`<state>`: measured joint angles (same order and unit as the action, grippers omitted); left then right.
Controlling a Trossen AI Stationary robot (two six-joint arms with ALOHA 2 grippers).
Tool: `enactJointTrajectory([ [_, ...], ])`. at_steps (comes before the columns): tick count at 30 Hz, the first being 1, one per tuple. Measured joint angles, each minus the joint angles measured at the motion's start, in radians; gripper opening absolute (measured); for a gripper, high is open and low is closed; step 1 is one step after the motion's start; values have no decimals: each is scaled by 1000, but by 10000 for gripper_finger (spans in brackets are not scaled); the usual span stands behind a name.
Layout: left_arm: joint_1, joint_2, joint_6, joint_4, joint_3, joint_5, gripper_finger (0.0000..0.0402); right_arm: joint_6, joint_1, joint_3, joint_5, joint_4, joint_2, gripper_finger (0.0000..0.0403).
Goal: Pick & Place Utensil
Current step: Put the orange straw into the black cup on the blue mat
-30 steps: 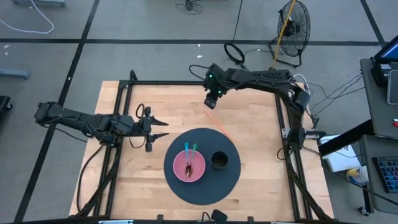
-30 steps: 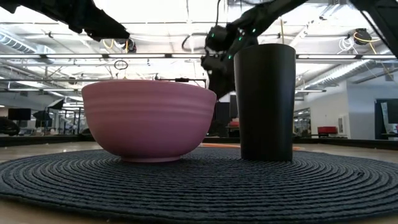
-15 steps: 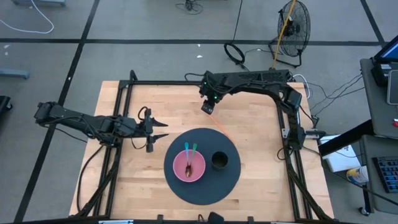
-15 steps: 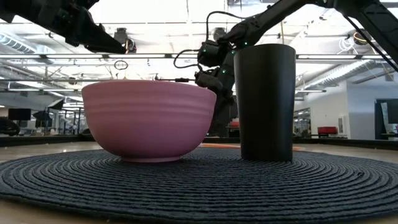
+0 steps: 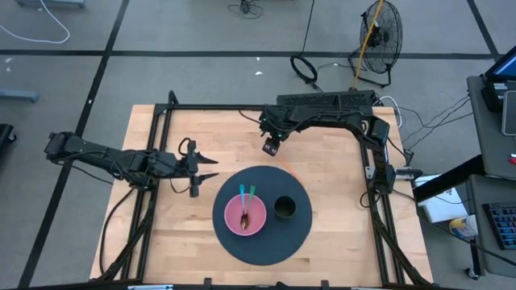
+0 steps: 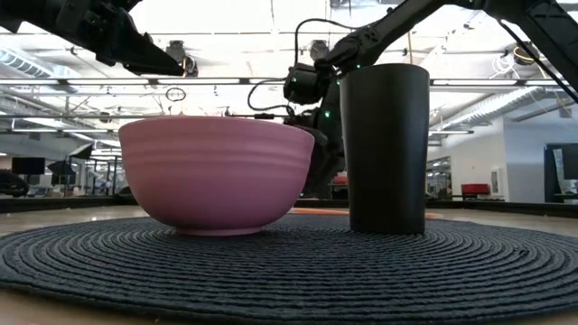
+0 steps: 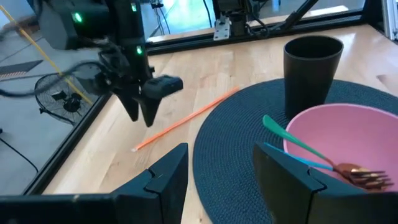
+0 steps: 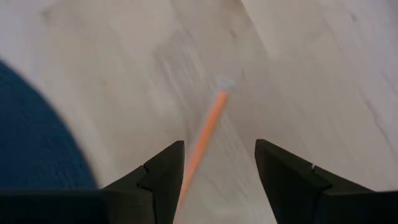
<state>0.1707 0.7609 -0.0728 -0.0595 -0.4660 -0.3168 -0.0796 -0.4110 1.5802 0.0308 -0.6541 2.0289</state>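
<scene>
The right pincer (image 5: pixel 272 147) hangs over the bare wood of the table (image 5: pixel 330 161), just behind the round dark mat (image 5: pixel 298 234), its fingers (image 8: pixel 163 171) spread apart and holding nothing. Between them, in the right wrist view, lies the orange utensil (image 8: pixel 205 134), a thin straight stick flat on the table; its near end runs to the mat's edge and it touches neither finger. The left wrist view shows the same stick (image 7: pixel 186 118) slanting away from the mat, with the right pincer (image 7: pixel 143 109) poised above its far end.

On the mat stand a pink bowl (image 5: pixel 244 215) and, just beside it, an upright black cup (image 5: pixel 284 208). A green-handled utensil (image 7: pixel 292 137) and a blue-handled one, both with copper heads (image 7: pixel 357 177), rest in the bowl.

The left pincer (image 5: pixel 211 167) waits over the table, well to the left of the mat, released and empty. No brand, label or writing can be read anywhere.
</scene>
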Motion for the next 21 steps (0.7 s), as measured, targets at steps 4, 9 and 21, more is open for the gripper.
enactJointTrajectory([
  [4, 0, 0, 0, 5, 0, 0, 186, -23, 1, -37, -4, 27, 0, 194],
  [9, 0, 0, 1, 5, 0, 0, 186, -59, 1, -64, -2, 76, 0, 195],
  [21, 0, 0, 4, 4, 0, 0, 186, -91, 9, -117, -1, 100, 0, 192],
])
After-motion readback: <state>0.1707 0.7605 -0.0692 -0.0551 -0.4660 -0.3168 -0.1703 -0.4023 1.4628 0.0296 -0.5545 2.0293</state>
